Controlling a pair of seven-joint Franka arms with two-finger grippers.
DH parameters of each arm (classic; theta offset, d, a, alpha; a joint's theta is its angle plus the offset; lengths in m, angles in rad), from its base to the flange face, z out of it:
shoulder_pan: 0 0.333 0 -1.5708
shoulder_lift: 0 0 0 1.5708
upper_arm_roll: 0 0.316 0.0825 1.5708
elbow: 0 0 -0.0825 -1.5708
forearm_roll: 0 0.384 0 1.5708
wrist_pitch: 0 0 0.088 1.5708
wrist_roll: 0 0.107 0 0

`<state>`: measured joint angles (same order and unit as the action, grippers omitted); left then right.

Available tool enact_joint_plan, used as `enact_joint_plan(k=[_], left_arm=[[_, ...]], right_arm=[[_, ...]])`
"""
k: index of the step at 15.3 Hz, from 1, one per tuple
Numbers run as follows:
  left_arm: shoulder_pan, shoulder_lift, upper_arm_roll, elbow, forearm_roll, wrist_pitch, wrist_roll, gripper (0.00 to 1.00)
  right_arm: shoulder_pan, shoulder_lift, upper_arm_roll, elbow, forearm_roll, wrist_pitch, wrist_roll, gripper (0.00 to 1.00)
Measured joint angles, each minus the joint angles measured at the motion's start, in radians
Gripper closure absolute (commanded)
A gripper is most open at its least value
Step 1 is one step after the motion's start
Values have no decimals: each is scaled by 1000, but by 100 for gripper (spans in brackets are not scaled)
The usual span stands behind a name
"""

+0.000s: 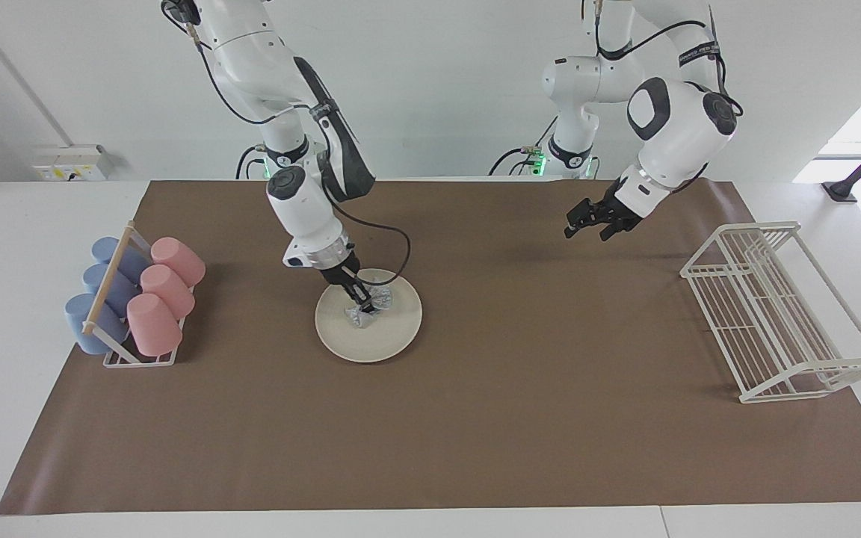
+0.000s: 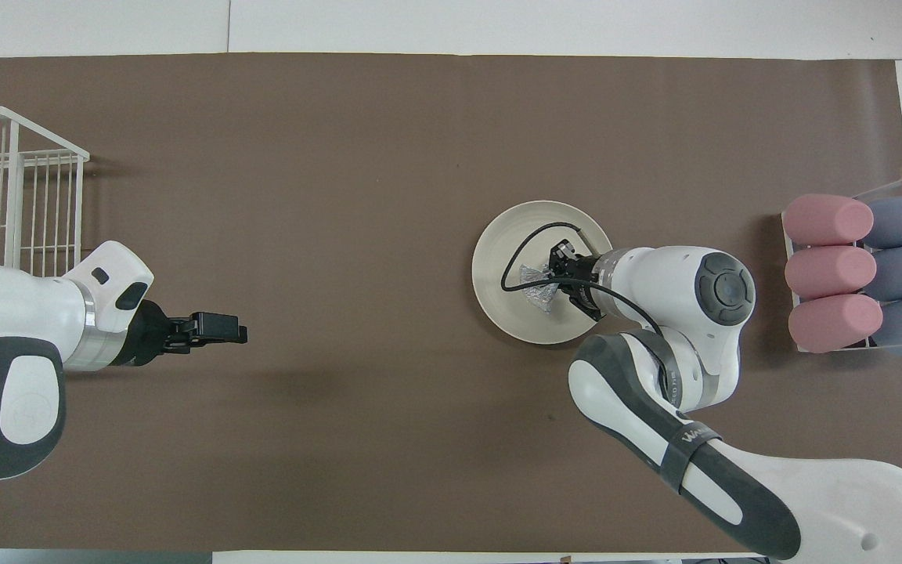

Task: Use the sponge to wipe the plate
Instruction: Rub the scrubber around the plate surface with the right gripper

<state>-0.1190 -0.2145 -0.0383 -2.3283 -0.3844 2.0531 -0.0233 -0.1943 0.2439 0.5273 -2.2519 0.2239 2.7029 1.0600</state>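
The cream-white plate [image 1: 389, 336] lies on the brown mat toward the right arm's end; it also shows in the overhead view [image 2: 521, 323]. The silvery-grey sponge [image 1: 368, 308] rests on the plate's inner surface [image 2: 535, 283]. My right gripper [image 1: 362, 297] is shut on the sponge and presses it down on the plate; in the overhead view [image 2: 554, 283] its wrist covers the plate's edge nearest the cups. My left gripper [image 1: 587, 233] hangs open and empty above the mat toward the left arm's end [image 2: 220, 329], waiting.
A rack of pink cups [image 1: 165, 295] and blue cups [image 1: 102, 291] lying on their sides stands at the right arm's end [image 2: 831, 270]. A white wire rack [image 1: 778, 310] stands at the left arm's end [image 2: 12, 196]. A black cable [image 2: 529, 231] loops over the plate.
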Motion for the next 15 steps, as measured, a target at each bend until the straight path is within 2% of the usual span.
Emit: enact_joint_plan(k=[5, 11, 15], left_arm=[[1, 0, 0, 0, 0, 1, 0, 0], [1, 0, 0, 0, 0, 1, 0, 0], [1, 0, 0, 0, 0, 2, -1, 0]], right_arm=[[-5, 1, 2, 0, 0, 0, 8, 100], [152, 1, 6, -3, 0, 2, 261, 100], [152, 1, 5, 2, 0, 4, 279, 100]])
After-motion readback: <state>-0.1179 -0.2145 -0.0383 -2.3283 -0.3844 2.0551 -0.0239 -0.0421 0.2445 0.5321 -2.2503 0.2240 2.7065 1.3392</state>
